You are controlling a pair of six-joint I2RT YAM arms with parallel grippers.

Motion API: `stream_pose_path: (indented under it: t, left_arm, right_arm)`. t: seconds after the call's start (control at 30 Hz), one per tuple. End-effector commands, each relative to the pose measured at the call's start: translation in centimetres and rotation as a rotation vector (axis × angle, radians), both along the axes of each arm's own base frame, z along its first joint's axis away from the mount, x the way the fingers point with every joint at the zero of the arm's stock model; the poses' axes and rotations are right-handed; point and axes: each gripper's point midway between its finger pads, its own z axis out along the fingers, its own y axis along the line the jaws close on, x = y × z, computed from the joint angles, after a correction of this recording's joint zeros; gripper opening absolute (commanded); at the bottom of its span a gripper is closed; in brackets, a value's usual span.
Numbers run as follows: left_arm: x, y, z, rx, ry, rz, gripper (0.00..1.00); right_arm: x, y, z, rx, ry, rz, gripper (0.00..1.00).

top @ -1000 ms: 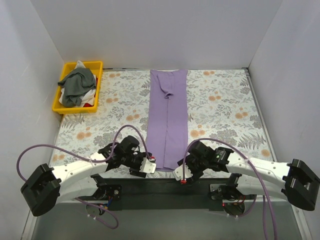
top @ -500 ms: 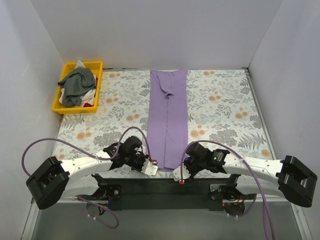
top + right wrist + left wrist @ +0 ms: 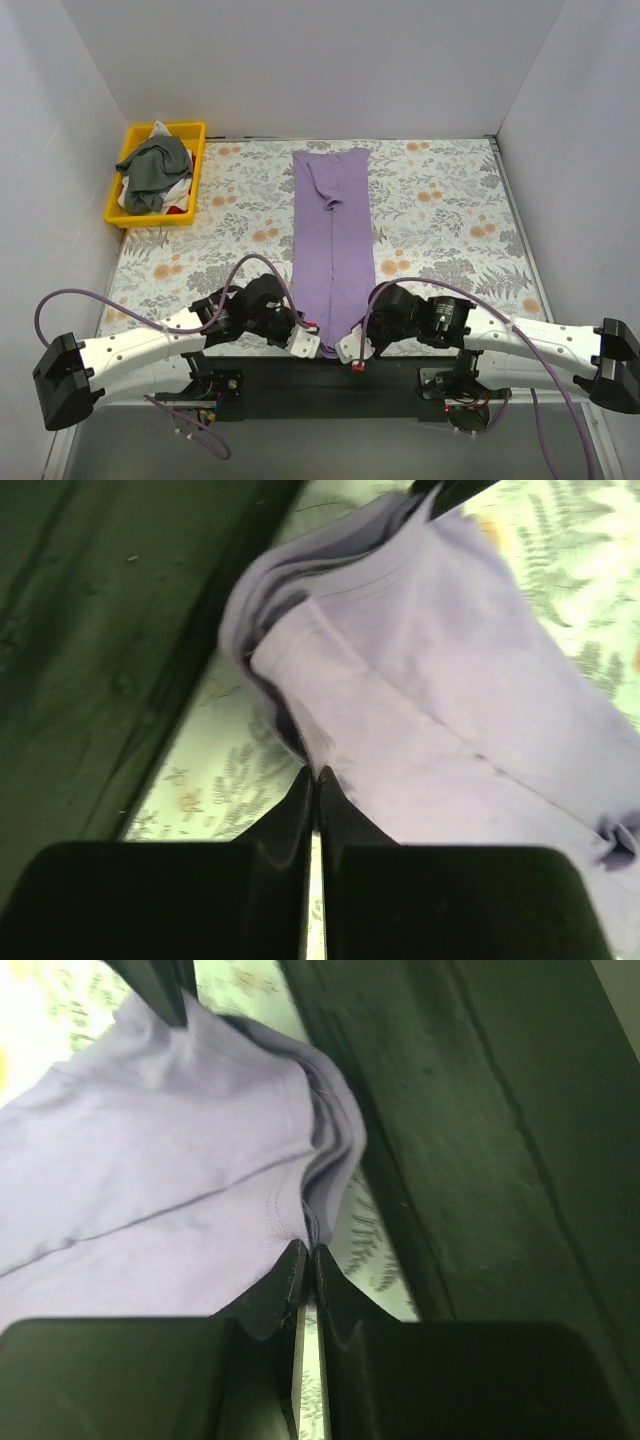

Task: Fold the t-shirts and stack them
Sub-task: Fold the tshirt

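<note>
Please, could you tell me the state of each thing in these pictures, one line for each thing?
lilac t-shirt: folded into a long narrow strip, lying flat, near end bunched up.
left gripper: shut on the near end of the lilac t-shirt.
right gripper: shut on the same near end.
yellow tray: holds a heap of clothes.
grey-green t-shirt: crumpled, not folded, on top of that heap.

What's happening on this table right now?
Two robot arms are folding the purple shirt, which lies as a long narrow strip down the middle of the table. The left gripper and right gripper are each pinched shut on its bunched near end. A grey shirt sits heaped in the yellow tray at the far left.
</note>
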Motion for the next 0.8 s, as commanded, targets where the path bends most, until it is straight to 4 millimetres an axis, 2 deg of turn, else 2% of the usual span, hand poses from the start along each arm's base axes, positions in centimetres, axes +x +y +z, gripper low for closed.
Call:
stream_pose_path:
  t: [0.0,0.07,0.1,0.17,0.2,0.27,0.3,0.37,0.4,0.43,0.47,0.53,0.57,0.63,0.67,0.77]
  left_arm:
    - [1.7,0.0,2.3,-0.029,0.002,0.085,0.0]
    - [2.9,-0.2,3.4,-0.057,-0.01,0.095,0.0]
    - [4.4,0.1,3.9,-0.071,-0.028,0.128,0.0]
    - [5.9,0.0,4.5,-0.098,-0.032,0.153,0.0]
    - [7.7,0.1,5.5,-0.129,-0.059,0.195,0.0]
    - [9.9,0.3,5.7,-0.139,-0.069,0.235,0.0]
    - [11.0,0.1,6.6,-0.163,-0.094,0.245,0.0]
    - [13.3,0.3,6.4,-0.166,-0.092,0.28,0.0]
    - [14.6,0.0,7.3,-0.19,-0.118,0.291,0.0]
    - [15.6,0.0,7.5,-0.196,-0.129,0.3,0.0]
    - [16.9,0.2,6.8,-0.186,-0.115,0.323,0.0]
    - [19.0,0.0,8.0,-0.211,-0.145,0.334,0.0]
    - [19.9,-0.1,7.3,-0.2,-0.138,0.338,0.0]
    - [22.0,0.1,8.2,-0.221,-0.162,0.355,0.0]
    - [22.8,0.4,7.3,-0.208,-0.152,0.363,0.0]
    - [24.7,0.4,6.8,-0.215,-0.161,0.374,0.0]
  right_arm:
    - [2.7,0.5,3.4,0.067,-0.036,-0.096,0.01]
    - [4.3,0.6,4.3,0.086,-0.056,-0.105,0.01]
    - [5.6,0.7,5.3,0.11,-0.06,-0.133,0.01]
    - [6.8,0.8,5.9,0.113,-0.087,-0.128,0.01]
    - [7.8,0.6,6.3,0.119,-0.1,-0.14,0.01]
    - [9.3,0.7,6.6,0.125,-0.131,-0.136,0.01]
    - [10.5,0.6,7.2,0.141,-0.14,-0.158,0.01]
    - [12.2,0.6,7.2,0.142,-0.154,-0.17,0.01]
    - [13.4,0.4,7.5,0.15,-0.172,-0.179,0.01]
    - [14.2,0.5,8.1,0.161,-0.186,-0.185,0.01]
    - [15.2,0.7,7.9,0.158,-0.189,-0.189,0.01]
    - [17.0,0.3,8.2,0.164,-0.206,-0.202,0.01]
    - [18.1,0.6,8.6,0.172,-0.216,-0.207,0.01]
    - [19.7,0.3,8.8,0.18,-0.232,-0.212,0.01]
    - [20.6,0.7,8.9,0.182,-0.238,-0.21,0.01]
    - [22.5,0.9,8.9,0.184,-0.246,-0.209,0.01]
